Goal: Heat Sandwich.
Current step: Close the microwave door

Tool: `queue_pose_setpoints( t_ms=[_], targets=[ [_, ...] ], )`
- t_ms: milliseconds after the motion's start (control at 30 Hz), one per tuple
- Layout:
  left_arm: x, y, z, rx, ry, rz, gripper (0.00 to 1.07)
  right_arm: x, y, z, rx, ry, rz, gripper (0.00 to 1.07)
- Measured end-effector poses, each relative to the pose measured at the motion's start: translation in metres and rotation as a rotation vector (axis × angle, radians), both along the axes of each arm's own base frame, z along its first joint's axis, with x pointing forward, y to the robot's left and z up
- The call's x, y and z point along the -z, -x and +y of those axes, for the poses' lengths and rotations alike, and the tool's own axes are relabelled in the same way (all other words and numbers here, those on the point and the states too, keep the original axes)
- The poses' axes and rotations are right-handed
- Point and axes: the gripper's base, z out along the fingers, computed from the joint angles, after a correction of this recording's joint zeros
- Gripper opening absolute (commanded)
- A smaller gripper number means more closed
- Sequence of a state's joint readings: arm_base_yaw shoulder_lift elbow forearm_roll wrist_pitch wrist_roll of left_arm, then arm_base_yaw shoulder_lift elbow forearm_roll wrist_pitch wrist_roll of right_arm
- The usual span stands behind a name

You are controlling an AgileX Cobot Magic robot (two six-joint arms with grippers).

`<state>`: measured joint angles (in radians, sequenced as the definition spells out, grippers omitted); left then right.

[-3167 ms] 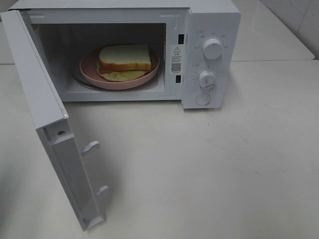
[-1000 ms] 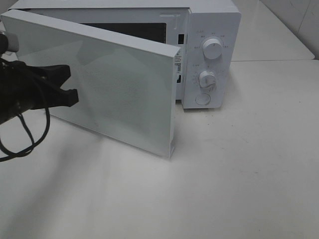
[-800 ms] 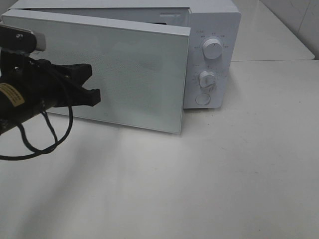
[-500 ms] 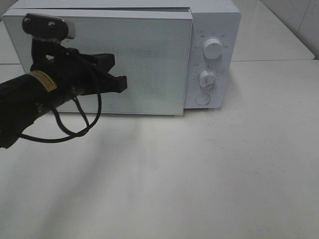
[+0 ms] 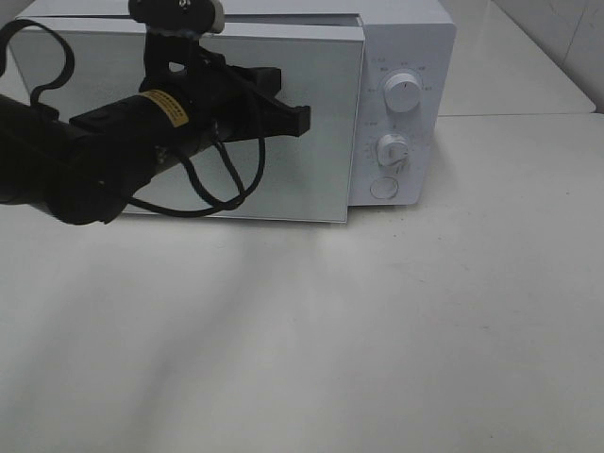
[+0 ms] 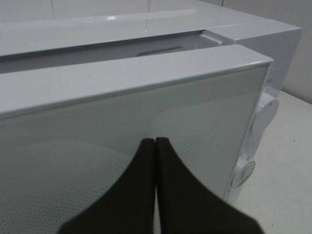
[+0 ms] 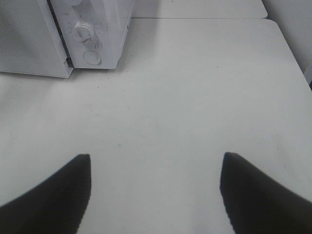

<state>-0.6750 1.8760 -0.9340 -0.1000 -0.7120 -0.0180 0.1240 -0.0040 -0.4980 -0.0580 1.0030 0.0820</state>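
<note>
The door (image 5: pixel 321 170) of the microwave (image 5: pixel 406 47), which stood swung wide a few seconds ago, now lies almost flat against the oven front; the left fingers (image 5: pixel 300 117) — pressed together, holding nothing — have travelled with it from the hinge side to near its free edge, and their tips bear on the panel; the left wrist view shows a narrow dark seam between the door's top edge and the body, so it seems not quite latched. The sandwich, seen earlier on its pink plate in the cavity, is now hidden behind the door; presumably it is still inside. The right fingers (image 7: pixel 53 195) are spread wide and empty, hanging over the bench (image 5: pixel 444 330) well apart from the oven. For the task this means loading is done and closing nearly so — a last firm push looks needed; after that the upper knob (image 5: pixel 403 92) and lower knob (image 5: pixel 392 149) beside the door wait to be set.
</note>
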Motion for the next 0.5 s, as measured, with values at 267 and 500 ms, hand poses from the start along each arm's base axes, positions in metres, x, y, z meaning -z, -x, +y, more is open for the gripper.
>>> queue_pose_setpoints(
  t_ms=[267, 500],
  targets=[
    [0.002, -0.014, -0.014, 0.008, -0.008, 0.019, 0.00, 0.000, 0.000, 0.000, 0.000, 0.000, 0.000, 0.71],
    [0.007, -0.020, -0.028, 0.027, -0.022, 0.031, 0.00, 0.000, 0.000, 0.000, 0.000, 0.000, 0.000, 0.71]
  ],
)
